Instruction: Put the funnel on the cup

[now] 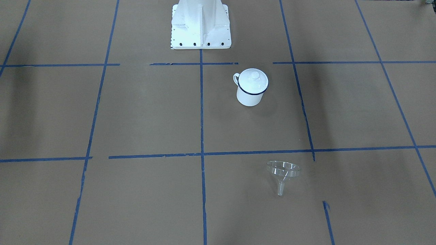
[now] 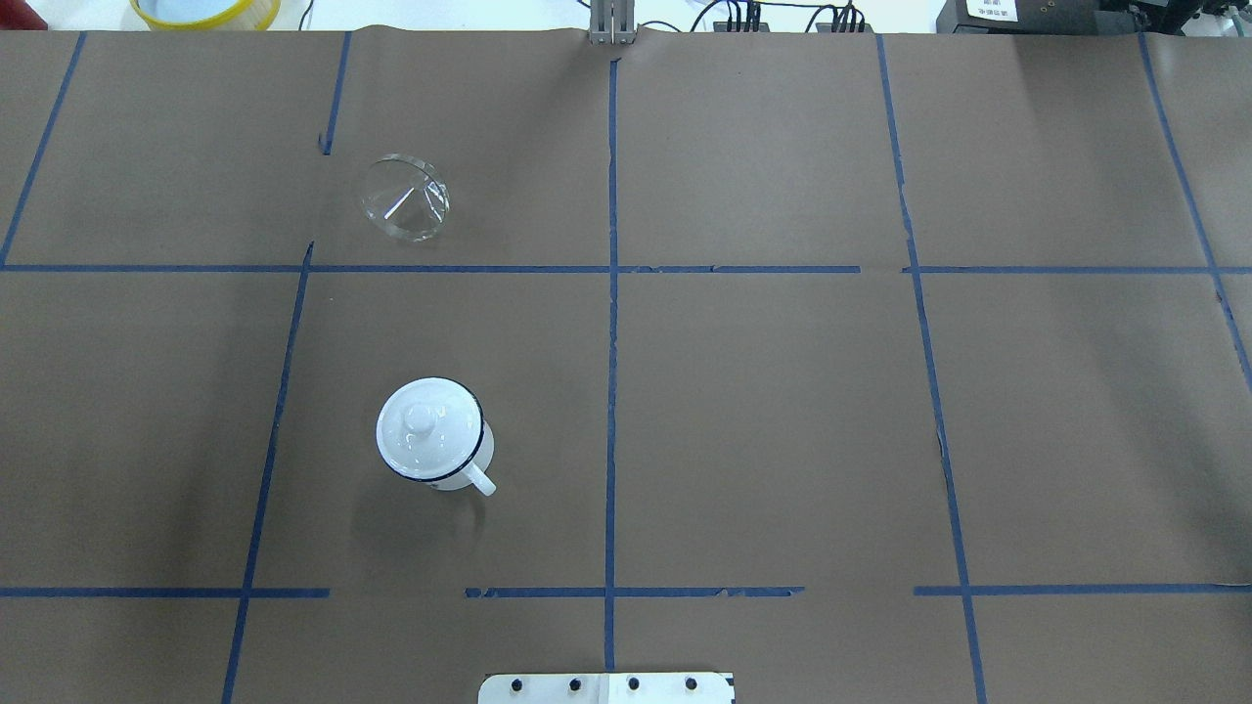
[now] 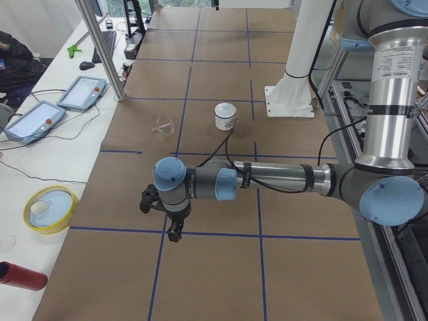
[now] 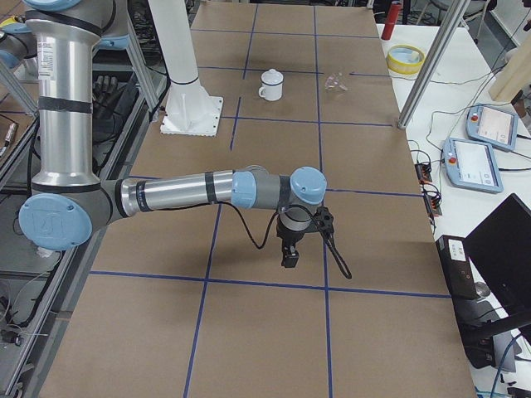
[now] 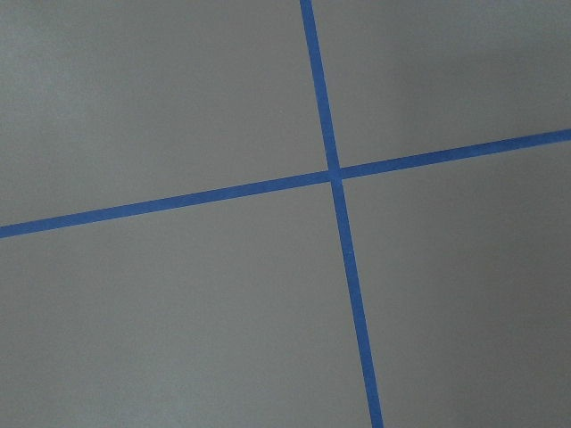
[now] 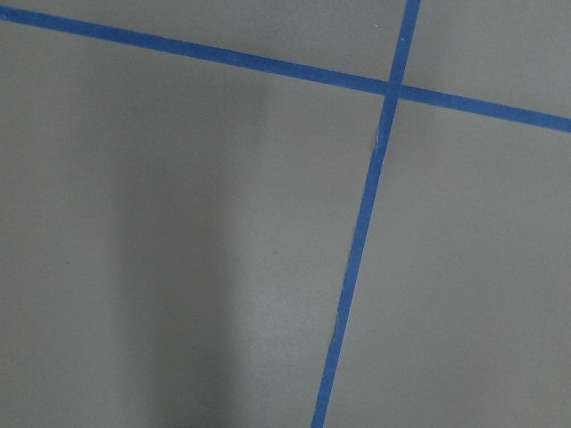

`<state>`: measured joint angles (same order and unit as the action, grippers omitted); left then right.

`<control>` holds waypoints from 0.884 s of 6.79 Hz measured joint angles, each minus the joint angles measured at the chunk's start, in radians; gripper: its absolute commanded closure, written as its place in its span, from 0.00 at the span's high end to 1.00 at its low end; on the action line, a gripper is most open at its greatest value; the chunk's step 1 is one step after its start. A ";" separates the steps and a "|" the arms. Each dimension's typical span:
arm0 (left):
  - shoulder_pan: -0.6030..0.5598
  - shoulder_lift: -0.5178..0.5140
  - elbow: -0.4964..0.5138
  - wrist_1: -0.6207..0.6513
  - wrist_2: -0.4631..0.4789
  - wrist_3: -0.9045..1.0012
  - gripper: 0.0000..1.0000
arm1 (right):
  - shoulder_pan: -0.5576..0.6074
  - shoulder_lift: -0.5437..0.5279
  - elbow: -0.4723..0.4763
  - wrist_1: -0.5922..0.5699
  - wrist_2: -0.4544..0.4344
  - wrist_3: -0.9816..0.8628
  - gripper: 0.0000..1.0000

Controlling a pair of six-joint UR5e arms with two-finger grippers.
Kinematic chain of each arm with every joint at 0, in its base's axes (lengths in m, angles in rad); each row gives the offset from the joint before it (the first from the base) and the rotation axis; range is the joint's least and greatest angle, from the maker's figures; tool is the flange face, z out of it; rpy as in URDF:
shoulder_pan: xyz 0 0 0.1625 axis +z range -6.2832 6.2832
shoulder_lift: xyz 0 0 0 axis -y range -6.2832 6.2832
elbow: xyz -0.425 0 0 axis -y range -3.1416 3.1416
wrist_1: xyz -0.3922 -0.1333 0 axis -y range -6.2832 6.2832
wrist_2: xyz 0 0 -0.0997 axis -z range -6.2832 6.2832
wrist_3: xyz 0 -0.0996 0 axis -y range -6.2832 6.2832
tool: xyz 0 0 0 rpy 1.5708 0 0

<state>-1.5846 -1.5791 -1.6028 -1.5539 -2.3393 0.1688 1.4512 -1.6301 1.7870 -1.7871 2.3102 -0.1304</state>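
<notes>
The cup (image 1: pixel 250 97) is a white mug with a dark blue rim, upright on the brown paper, with a round white knobbed lid (image 1: pixel 252 81) on top. It also shows in the overhead view (image 2: pixel 460 479). The clear funnel (image 1: pixel 282 172) lies on its side on the paper, apart from the cup, and shows overhead (image 2: pixel 406 198). My left gripper (image 3: pixel 175 231) and right gripper (image 4: pixel 289 257) show only in the side views, well above bare paper far from both things. I cannot tell whether they are open or shut. The wrist views show only paper and blue tape.
The white robot base (image 1: pixel 201 27) stands at the table's edge near the cup. A yellow-rimmed bowl (image 3: pixel 50 208), a red bottle (image 3: pixel 20 275), tablets (image 3: pixel 83 90) and a metal post (image 3: pixel 100 47) are on the operators' side.
</notes>
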 measured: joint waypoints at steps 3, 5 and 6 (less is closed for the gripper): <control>0.001 -0.001 0.000 -0.001 -0.001 0.000 1.00 | 0.000 0.000 -0.001 0.000 0.000 0.000 1.00; 0.003 -0.005 0.002 -0.001 0.000 -0.002 1.00 | 0.000 0.000 -0.001 0.000 0.000 0.000 1.00; 0.004 -0.012 0.000 -0.001 0.001 -0.007 1.00 | 0.000 0.000 0.000 0.000 0.000 0.000 1.00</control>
<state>-1.5806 -1.5913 -1.6024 -1.5551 -2.3384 0.1618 1.4511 -1.6301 1.7866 -1.7871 2.3102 -0.1304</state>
